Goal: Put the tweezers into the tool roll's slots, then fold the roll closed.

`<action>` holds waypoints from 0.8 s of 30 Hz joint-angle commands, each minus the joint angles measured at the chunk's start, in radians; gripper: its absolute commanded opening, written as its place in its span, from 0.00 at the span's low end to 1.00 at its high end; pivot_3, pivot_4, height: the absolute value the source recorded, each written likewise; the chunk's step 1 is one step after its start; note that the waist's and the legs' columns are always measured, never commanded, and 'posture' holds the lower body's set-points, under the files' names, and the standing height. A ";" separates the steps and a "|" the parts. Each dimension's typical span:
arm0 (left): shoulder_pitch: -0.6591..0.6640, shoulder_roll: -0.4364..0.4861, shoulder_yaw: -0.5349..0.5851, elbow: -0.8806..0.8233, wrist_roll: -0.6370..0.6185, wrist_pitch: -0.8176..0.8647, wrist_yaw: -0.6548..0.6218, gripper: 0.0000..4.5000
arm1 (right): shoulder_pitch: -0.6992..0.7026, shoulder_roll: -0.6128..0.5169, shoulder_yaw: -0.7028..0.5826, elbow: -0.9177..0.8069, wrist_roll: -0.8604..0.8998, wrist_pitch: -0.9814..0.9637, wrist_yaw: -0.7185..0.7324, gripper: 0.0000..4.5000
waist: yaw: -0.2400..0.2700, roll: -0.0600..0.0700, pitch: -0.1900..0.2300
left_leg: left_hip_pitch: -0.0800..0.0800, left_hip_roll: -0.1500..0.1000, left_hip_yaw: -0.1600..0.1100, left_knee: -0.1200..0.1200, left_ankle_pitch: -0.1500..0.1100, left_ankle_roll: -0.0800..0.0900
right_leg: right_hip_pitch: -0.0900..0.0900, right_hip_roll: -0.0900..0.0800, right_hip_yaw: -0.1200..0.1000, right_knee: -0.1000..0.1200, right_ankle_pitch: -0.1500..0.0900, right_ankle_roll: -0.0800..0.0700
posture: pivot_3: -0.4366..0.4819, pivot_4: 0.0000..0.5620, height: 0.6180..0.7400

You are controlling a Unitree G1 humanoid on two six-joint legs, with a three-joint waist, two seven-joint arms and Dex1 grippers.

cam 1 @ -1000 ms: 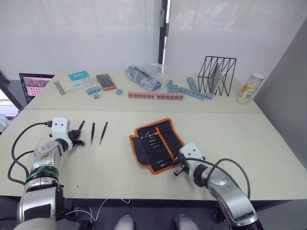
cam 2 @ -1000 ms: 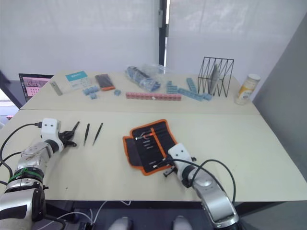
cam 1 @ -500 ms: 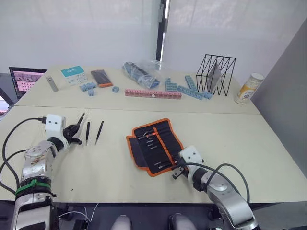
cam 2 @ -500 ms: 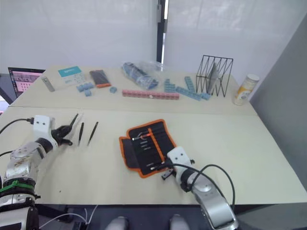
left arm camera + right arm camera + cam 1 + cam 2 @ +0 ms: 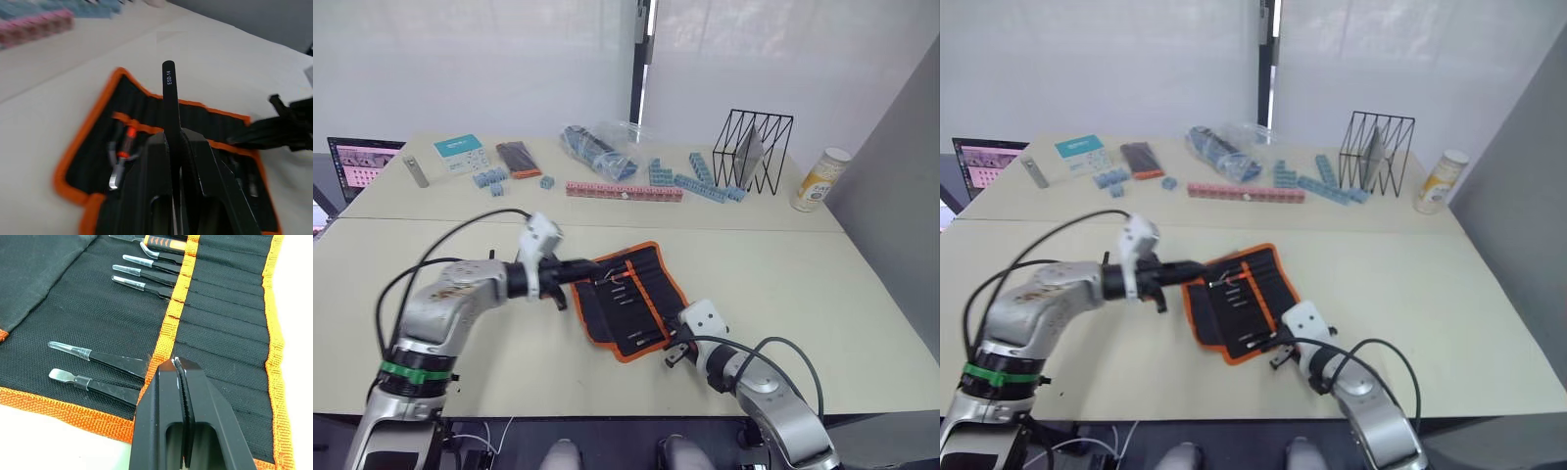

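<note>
Gripping one black tweezer (image 5: 168, 98), left hand (image 5: 570, 271) hovered at tool roll's (image 5: 646, 269) 9 o'clock edge, fingers clenched on shaft, blunt end poking out past fingertips. Roll lay open at desk (image 5: 822, 284) centre, several tools seated in slots (image 5: 230, 333). Right hand (image 5: 179, 369) sat at roll's 5 o'clock corner, fingers pressed together on orange stripe (image 5: 173, 313).

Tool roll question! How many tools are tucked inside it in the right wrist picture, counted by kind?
pointed tweezers: 4
flat-tipped tweezers: 1
orange-handled tool: 1
bent-tipped tweezers: 1
Total: 7
</note>
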 commanded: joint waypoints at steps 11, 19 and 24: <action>-0.051 0.075 -0.194 -0.100 0.148 0.107 -0.008 0.01 | 0.110 -0.005 0.045 0.136 -0.018 -0.021 -0.010 0.00 | 0.005 0.001 0.001 | -0.001 0.000 0.000 0.001 -0.002 0.001 | 0.000 0.000 0.001 -0.001 -0.004 0.001 | 0.48 0.27 0.97; -0.109 0.046 -0.252 -0.045 0.209 0.119 -0.009 0.01 | 0.137 0.009 0.051 0.172 -0.021 -0.077 -0.009 0.00 | 0.006 0.000 0.001 | 0.000 0.000 0.000 0.001 -0.002 0.007 | 0.000 0.000 0.001 0.000 -0.004 0.002 | 0.48 0.27 0.97; -0.150 0.016 -0.299 -0.005 0.258 0.092 -0.019 0.01 | 0.163 -0.007 0.068 0.215 -0.037 -0.120 0.002 0.00 | 0.007 0.000 0.001 | 0.001 0.000 0.000 0.001 -0.003 0.008 | 0.003 0.000 0.001 0.000 -0.004 0.002 | 0.48 0.27 0.97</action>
